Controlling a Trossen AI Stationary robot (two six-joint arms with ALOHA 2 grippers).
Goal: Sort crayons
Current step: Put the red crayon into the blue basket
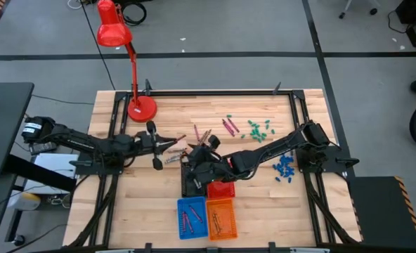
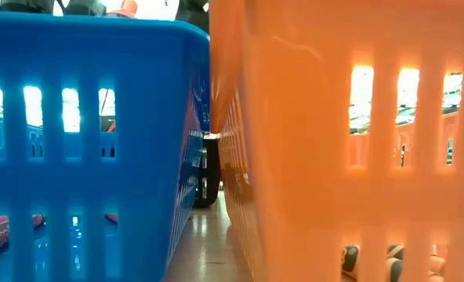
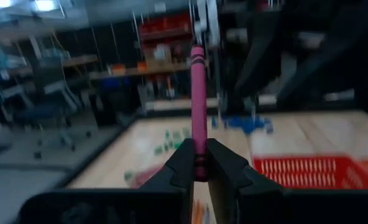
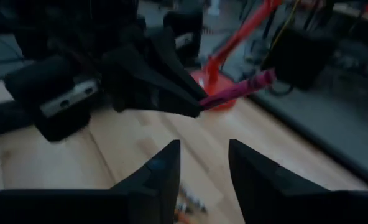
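Observation:
A magenta crayon sticks out of my left gripper, which is shut on it above the middle of the table. My right gripper faces it from the right, open, with nothing between its fingers. In the right wrist view the same crayon points out past the left gripper's fingertips. Loose crayons lie on the table at the far middle, and more crayons lie under the two grippers. A few crayons rest in the blue basket and the orange basket. My left gripper pinches the crayon's near end between its two fingertips. The fingers come level from the table's left. The rest of the crayon sticks out beyond the fingertips, slanting a little upward, lifted clear of the table.
A red basket stands just behind the blue and orange ones at the near middle. Small green pieces and blue pieces are scattered on the right. A red desk lamp stands at the far left. The low view is filled by the blue basket and the orange basket.

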